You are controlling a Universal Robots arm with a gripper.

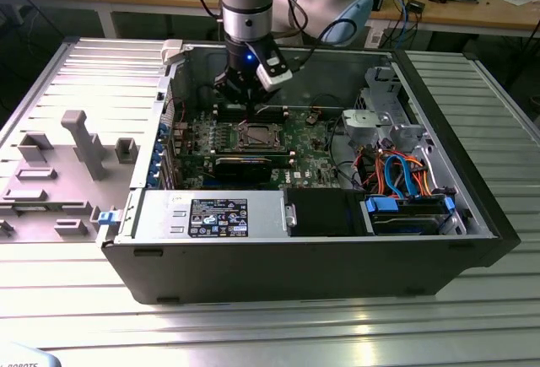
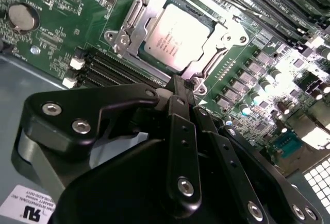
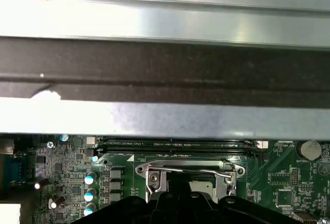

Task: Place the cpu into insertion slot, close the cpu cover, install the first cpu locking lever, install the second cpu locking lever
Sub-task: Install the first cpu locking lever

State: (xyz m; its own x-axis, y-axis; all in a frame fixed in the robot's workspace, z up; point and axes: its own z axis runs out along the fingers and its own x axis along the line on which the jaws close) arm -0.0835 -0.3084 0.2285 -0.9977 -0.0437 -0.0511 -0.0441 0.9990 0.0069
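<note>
The dull silver-grey square cpu [image 2: 178, 34] sits in the pale-rimmed insertion slot [image 2: 135, 13], the thin silvery cpu cover [image 2: 216, 62] closed over it; the black gripper [image 2: 178, 87], fingers together and empty, hovers beside the slot's edge. Risk, as judged: a misaligned descent could scrape the green motherboard [image 2: 67, 23].

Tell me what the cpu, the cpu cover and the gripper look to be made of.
The cpu: dull silver-grey metal top, judging by its soft matte sheen. The cpu cover: thin bright metal, probably stamped steel, as its edges glint and look folded. The gripper: black, satin-finished rigid parts joined by shiny screws; whether coated metal or plastic is unclear.
</note>
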